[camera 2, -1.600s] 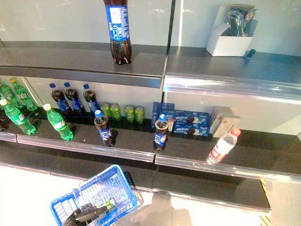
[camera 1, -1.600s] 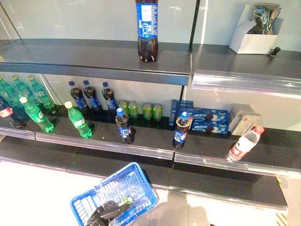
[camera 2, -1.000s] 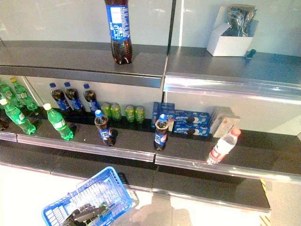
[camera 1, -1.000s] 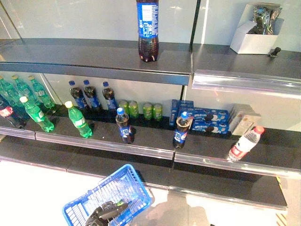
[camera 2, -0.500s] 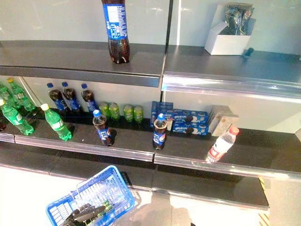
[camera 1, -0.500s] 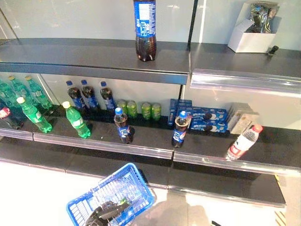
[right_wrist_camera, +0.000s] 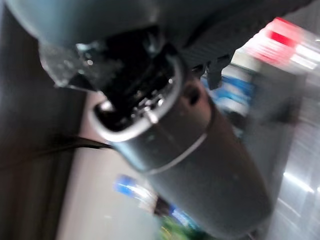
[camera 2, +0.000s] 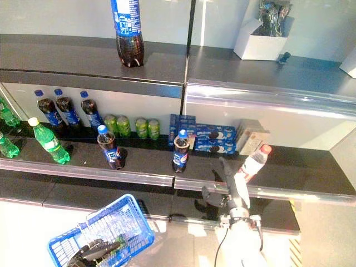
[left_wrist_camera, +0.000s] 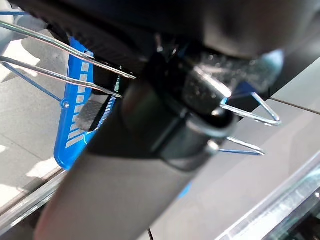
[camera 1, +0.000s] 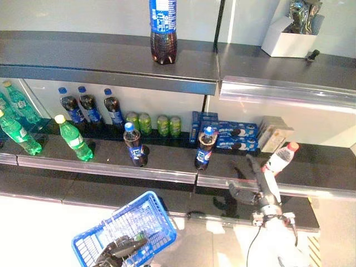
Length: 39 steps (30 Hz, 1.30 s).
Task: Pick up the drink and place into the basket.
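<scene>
One hand (camera 1: 261, 181) newly beside bottle (camera 1: 280, 158)

Shop, stocked shelves (camera 1: 111, 64), rows of soda bottles (camera 1: 89, 105), shopping basket (camera 1: 125, 228)

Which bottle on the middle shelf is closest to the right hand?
The clear water bottle with the red cap and label, standing at the shelf's right end; the right hand is just below it. The cola bottles stand farther left.

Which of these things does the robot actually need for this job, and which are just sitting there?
Job: blue basket, left hand holding its handle, right hand, open, by the upright water bottle, probably the drink.
Just there: big cola bottle, green cans, biscuit boxes, white box.
</scene>
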{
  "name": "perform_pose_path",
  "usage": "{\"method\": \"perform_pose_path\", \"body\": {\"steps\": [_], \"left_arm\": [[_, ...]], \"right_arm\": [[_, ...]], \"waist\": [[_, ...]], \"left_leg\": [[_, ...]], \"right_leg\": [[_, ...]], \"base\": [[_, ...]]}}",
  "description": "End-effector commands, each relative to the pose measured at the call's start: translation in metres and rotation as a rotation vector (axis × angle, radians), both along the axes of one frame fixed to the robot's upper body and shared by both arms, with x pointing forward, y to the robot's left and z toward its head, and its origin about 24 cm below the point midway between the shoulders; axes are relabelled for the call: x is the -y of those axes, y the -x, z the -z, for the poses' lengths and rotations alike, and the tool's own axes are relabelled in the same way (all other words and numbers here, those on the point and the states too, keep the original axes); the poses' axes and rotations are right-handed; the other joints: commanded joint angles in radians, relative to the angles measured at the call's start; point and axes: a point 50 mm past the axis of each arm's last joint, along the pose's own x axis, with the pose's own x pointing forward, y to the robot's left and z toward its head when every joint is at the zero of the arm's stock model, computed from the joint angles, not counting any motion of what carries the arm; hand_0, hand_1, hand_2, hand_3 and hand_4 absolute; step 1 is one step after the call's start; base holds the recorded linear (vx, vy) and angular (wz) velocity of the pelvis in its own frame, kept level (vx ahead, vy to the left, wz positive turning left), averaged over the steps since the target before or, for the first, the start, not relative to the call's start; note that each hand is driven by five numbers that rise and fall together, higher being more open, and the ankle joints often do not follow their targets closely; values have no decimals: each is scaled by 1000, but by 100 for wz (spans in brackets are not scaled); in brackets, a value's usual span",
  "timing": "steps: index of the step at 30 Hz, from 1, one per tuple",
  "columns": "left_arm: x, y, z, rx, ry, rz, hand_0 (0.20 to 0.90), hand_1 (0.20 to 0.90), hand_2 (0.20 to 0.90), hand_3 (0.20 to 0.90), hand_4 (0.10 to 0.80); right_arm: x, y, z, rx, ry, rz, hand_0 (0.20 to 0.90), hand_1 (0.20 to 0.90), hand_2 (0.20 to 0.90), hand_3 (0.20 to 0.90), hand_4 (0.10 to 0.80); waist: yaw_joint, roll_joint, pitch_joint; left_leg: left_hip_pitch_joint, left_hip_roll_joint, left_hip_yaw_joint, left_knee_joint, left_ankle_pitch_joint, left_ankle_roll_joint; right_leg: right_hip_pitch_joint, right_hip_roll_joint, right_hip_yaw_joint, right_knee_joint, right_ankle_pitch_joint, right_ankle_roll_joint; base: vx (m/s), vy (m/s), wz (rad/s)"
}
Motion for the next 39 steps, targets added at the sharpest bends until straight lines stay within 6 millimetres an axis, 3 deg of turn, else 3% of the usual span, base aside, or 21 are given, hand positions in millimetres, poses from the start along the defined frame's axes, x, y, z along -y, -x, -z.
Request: {"method": "perform_pose_path", "body": {"steps": [1, 7, 13, 19, 27, 31, 39], "left_arm": [[38, 10, 9, 40, 144, 68, 300, 300, 300, 200, 100], [38, 22, 11, 22, 146, 66, 300, 300, 300, 200, 100], [40, 21, 11, 11, 148, 84, 300, 300, 300, 200, 100], [42, 18, 11, 6, 144, 90, 300, 300, 300, 200, 100], [42, 24, 11, -11, 129, 79, 300, 300, 300, 200, 100], [43, 19, 9, 4, 132, 80, 300, 300, 300, 200, 100], [58, -17, 1, 134, 169, 98, 300, 300, 300, 200, 100]], "right_arm": [[20, -9, -99, 507, 80, 73, 900, 900, 900, 900, 800], [59, 17, -134, 797, 106, 344, 900, 900, 900, 900, 800], [69, 30, -136, 876, 79, 475, 900, 900, 900, 900, 800], [67, 23, -119, 752, -11, 447, 900, 900, 900, 900, 800], [49, 14, -73, 515, -348, 322, 900, 900, 900, 900, 800], [37, 3, -77, 511, -371, 245, 900, 900, 900, 900, 800], [27, -19, -103, 684, -451, 176, 900, 900, 900, 900, 800]], "waist": [[14, 22, -4], [11, 24, -24], [9, 26, -33], [8, 26, -34], [6, 37, -4], [6, 56, 45], [-8, 97, 205]], "left_leg": [[50, 51, 21, 4, -83, 17], [44, 59, 34, 4, -88, 10], [42, 61, 36, 4, -86, 7], [39, 61, 31, 4, -84, 8], [49, 41, 15, 4, -78, 26], [19, 28, 12, 67, -82, 29], [-155, 14, 0, 233, -107, 31]], "right_leg": [[-52, -58, -13, -1, 84, 26], [-60, -66, -26, -2, 84, 33], [-63, -69, -29, -2, 87, 35], [-68, -71, -23, -2, 89, 35], [-76, -74, -20, 45, 67, 22], [-128, -72, 0, 127, 36, 4], [-303, -79, 47, 287, -2, -24]], "base": [[-5, 21, -17], [10, 6, -15], [14, -1, -8], [0, 0, 0], [55, -12, -3], [9, 0, -6], [-150, 35, -9]]}}
